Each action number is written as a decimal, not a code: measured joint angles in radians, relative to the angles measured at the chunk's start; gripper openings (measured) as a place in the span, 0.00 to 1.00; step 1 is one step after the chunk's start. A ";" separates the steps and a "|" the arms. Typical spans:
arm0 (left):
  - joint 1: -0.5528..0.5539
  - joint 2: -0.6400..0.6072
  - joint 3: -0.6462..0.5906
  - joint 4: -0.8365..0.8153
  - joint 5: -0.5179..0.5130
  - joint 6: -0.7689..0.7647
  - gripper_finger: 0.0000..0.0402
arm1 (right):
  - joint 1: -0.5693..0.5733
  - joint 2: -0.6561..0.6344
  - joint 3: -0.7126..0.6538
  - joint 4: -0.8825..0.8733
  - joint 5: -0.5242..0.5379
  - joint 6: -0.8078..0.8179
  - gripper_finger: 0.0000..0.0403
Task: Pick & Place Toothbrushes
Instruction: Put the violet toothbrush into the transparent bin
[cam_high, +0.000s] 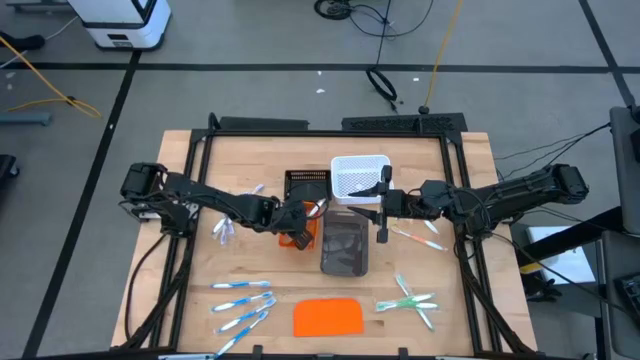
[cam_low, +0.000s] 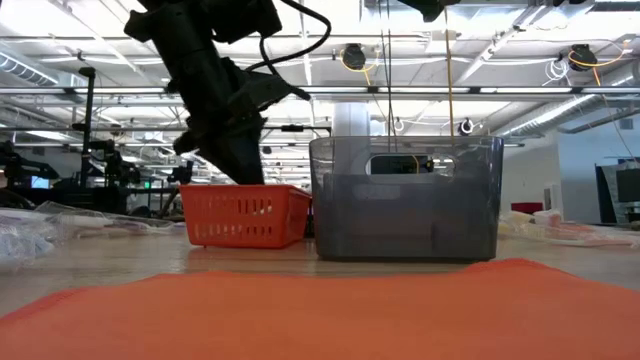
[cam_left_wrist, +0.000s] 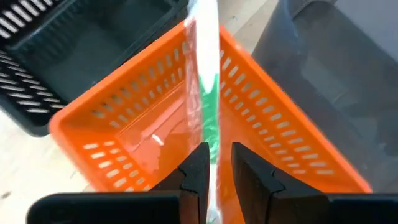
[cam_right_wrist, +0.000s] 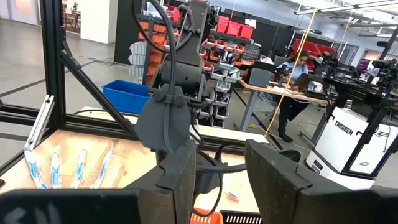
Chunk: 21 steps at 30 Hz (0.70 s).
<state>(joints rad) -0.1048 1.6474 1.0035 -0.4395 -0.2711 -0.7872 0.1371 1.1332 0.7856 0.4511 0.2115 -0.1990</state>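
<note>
My left gripper (cam_left_wrist: 219, 165) hangs over the small orange basket (cam_left_wrist: 155, 130), pointing steeply down with its fingers parted. A green and white toothbrush (cam_left_wrist: 208, 81) runs from between those fingers out over the basket's far corner. My right gripper (cam_right_wrist: 221, 180) waits open and empty, raised and level, above the grey tray (cam_high: 345, 250). On the table lie several blue toothbrushes (cam_high: 243, 300) at the near left, green ones (cam_high: 410, 302) at the near right, pink ones (cam_high: 420, 238) under the right arm and pale grey ones (cam_high: 224, 230) under the left arm. My left gripper has the green toothbrush's near end (cam_left_wrist: 213, 155) in the gap between its parted fingers, close to one finger (cam_left_wrist: 198, 168) and with space on the other side. Whether either finger touches it I cannot tell. The fingers come from above, slanting down along the toothbrush.
A black tray (cam_high: 308, 183) and a white tray (cam_high: 360, 176) stand at the far middle, the grey tray just right of the orange basket (cam_high: 298, 240). A flat orange slab (cam_high: 328, 317) lies near the front edge. A black frame borders the table.
</note>
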 joint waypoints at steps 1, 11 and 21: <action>0.004 -0.007 0.000 -0.014 0.000 0.000 0.17 | 0.000 0.000 0.000 0.000 0.000 0.000 0.32; 0.028 -0.111 0.000 -0.280 -0.018 -0.012 0.17 | 0.000 0.000 0.000 -0.008 0.000 0.000 0.32; 0.064 -0.160 0.000 -0.576 -0.018 -0.062 0.17 | 0.000 0.000 0.000 -0.007 0.000 0.000 0.32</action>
<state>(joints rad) -0.0406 1.4870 1.0031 -1.0157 -0.2890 -0.8495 0.1371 1.1332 0.7856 0.4438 0.2115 -0.1989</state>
